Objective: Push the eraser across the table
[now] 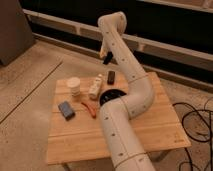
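Note:
The eraser (111,76) is a small black oblong block lying near the far edge of the light wooden table (150,125), just right of a white bottle. My gripper (105,56) hangs in the air above and beyond the table's far edge, a little up and left of the eraser and not touching it. The white arm (125,60) rises from the near side, bends over the table's middle and reaches high before dropping to the gripper.
A white bottle (96,86) lies beside the eraser. A cream cup (74,85) stands to its left. A blue-grey pad (66,110) and an orange-red tool (89,108) lie at the left. A black bowl (110,95) is partly hidden by the arm. Cables (197,125) lie on the floor at right.

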Robot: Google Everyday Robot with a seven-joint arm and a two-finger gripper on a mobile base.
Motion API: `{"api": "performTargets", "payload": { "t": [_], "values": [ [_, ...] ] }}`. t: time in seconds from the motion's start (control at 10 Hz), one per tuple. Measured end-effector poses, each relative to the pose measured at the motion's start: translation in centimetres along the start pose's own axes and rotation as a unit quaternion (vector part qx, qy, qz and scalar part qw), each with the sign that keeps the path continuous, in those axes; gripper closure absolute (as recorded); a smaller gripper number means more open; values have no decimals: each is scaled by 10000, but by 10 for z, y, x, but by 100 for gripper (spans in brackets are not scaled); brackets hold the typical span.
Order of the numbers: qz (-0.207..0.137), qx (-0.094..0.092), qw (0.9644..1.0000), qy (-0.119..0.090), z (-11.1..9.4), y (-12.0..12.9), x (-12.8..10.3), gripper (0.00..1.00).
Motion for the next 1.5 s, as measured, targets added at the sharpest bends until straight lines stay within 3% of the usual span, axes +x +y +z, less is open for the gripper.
{"api": "performTargets", "payload": {
  "t": [0.5,0.7,1.1,1.4,1.5],
  "values": [
    [49,1,10000,19,2,-1,2,35],
    [443,-46,9989,126,30,-19,13,35],
    [534,-76,9984,144,35,-21,15,35],
    [751,171,9968,228,52,-48,13,35],
    [948,327,9944,346,69,-72,17,35]
  ]
}}
